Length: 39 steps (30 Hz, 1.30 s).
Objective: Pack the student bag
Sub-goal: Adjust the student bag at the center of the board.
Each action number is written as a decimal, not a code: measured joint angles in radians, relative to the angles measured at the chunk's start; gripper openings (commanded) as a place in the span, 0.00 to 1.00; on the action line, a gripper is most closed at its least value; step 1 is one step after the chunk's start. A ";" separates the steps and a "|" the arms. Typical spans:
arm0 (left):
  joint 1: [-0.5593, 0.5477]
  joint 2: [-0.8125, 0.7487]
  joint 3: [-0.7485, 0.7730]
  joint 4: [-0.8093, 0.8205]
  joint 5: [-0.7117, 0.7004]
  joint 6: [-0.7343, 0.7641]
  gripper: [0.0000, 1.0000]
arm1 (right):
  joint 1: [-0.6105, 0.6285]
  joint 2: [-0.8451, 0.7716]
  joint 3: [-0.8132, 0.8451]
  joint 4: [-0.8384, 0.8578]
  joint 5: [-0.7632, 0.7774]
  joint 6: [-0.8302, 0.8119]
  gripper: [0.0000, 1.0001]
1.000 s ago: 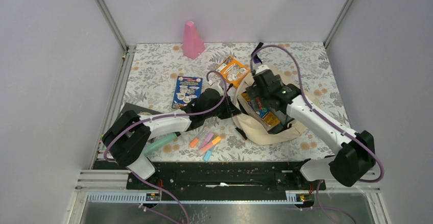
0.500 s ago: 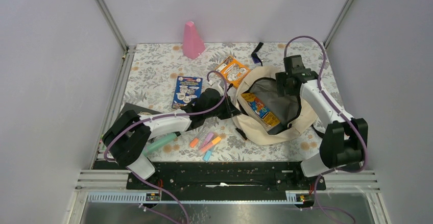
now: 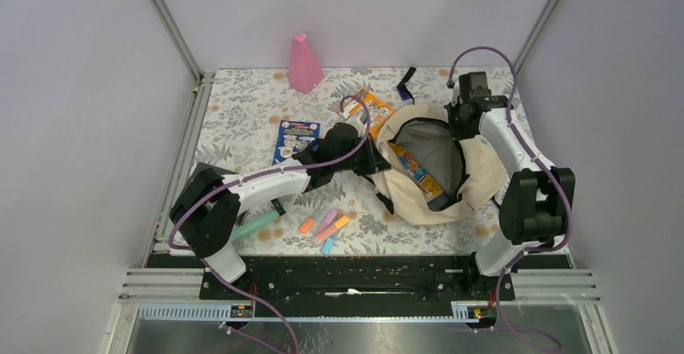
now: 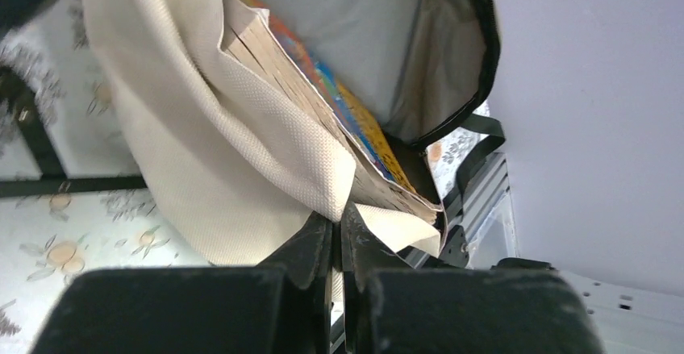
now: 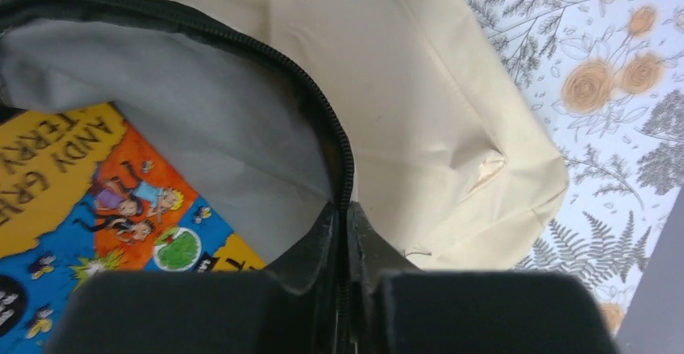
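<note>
The beige student bag (image 3: 476, 178) lies right of centre with its mouth held wide, grey lining showing. A colourful book (image 3: 415, 170) sits inside it, its cover plain in the right wrist view (image 5: 97, 201). My left gripper (image 3: 373, 163) is shut on the bag's near-left fabric edge (image 4: 242, 144); the cloth runs between its jaws (image 4: 337, 214). My right gripper (image 3: 458, 125) is shut on the black zipper rim (image 5: 319, 120) at the far right of the mouth, with the zipper pinched between its jaws (image 5: 347, 209).
An orange book (image 3: 373, 106) and a blue book (image 3: 295, 142) lie left of the bag. Several highlighters (image 3: 325, 226) and a green case (image 3: 256, 226) lie near the front. A pink cone (image 3: 305, 64) stands at the back, with a black strap (image 3: 406, 80) beside the bag.
My right gripper has come out of the bag, moved to its far right rim and shut on the zipper edge. The left gripper has drawn its edge slightly back; the mouth still stands open.
</note>
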<state>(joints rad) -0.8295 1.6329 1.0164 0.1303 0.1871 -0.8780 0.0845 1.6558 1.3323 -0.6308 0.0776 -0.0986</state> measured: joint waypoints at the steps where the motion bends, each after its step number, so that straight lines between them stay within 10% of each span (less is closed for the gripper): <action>1: 0.000 0.007 0.040 -0.018 0.005 0.013 0.00 | -0.001 -0.005 0.023 -0.014 -0.013 -0.001 0.00; 17: 0.014 0.005 0.323 -0.054 0.077 0.091 0.00 | -0.002 -0.443 0.224 -0.117 0.008 0.055 0.00; 35: 0.008 0.040 0.081 -0.139 0.048 0.101 0.00 | -0.002 -0.272 -0.102 0.027 0.139 0.106 0.00; 39: -0.010 0.040 0.067 -0.157 0.010 0.122 0.18 | -0.002 -0.123 -0.097 0.068 0.174 0.111 0.00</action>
<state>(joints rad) -0.8394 1.6733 1.0832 -0.0265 0.1974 -0.7559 0.0822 1.5330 1.2350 -0.5632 0.2516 0.0128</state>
